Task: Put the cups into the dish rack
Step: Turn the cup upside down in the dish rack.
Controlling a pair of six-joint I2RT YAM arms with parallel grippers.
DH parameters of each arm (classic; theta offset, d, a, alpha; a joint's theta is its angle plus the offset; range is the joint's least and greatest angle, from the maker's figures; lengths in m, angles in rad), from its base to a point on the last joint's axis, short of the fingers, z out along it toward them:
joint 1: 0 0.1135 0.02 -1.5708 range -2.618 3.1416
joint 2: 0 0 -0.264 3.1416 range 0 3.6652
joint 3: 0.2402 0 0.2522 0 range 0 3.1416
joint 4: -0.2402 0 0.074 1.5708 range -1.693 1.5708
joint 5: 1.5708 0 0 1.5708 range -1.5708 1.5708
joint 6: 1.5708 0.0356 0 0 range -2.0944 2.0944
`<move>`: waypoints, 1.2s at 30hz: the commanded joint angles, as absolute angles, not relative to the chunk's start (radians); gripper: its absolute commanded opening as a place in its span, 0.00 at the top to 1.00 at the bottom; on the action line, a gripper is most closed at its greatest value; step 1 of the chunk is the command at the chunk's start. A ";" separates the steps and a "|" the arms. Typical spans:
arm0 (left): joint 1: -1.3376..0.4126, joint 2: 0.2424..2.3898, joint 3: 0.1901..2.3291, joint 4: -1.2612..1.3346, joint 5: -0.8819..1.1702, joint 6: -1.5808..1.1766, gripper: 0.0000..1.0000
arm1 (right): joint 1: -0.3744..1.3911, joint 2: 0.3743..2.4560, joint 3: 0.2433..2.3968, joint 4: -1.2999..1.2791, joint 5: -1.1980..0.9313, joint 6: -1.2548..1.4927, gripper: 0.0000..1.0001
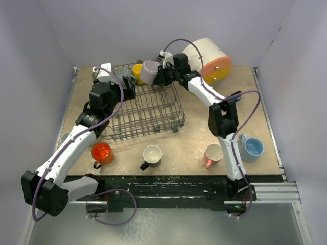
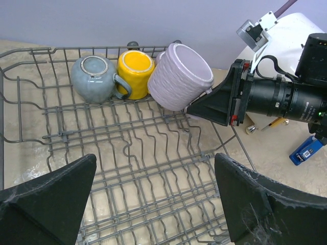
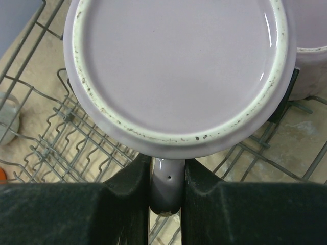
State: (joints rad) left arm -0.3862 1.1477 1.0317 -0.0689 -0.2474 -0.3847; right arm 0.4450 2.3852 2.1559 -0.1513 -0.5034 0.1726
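The left gripper (image 2: 156, 159) hangs wide apart, empty, over the rack (image 2: 30, 51). At its far rail lie a grey mug (image 2: 92, 76) and a yellow mug (image 2: 134, 71). Beside them the right gripper (image 3: 167, 171) pinches the mauve mug (image 3: 179, 66) by its handle. Released tilted, it may knock the yellow one. The right wrist view shows the pinch.

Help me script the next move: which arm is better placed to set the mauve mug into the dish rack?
Right. The right gripper holds the mauve mug by its handle over the dish rack, beside the yellow mug. The left gripper hangs open, empty.
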 commanded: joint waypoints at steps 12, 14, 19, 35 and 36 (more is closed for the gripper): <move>-0.379 1.128 1.018 -0.015 -0.268 -0.403 0.01 | 0.454 2.384 2.225 -0.065 -0.536 -0.110 1.00; -0.380 1.129 1.017 -0.013 -0.270 -0.403 0.01 | 0.454 2.390 2.227 -0.063 -0.540 -0.126 1.00; -0.379 1.132 1.018 -0.011 -0.270 -0.402 0.01 | 0.454 2.401 2.231 -0.066 -0.540 -0.166 1.00; -0.380 1.141 1.021 -0.004 -0.265 -0.400 0.01 | 0.454 2.427 2.226 -0.083 -0.511 -0.324 1.00; -0.380 1.140 1.021 -0.002 -0.264 -0.400 0.01 | 0.454 2.427 2.225 -0.083 -0.510 -0.333 1.00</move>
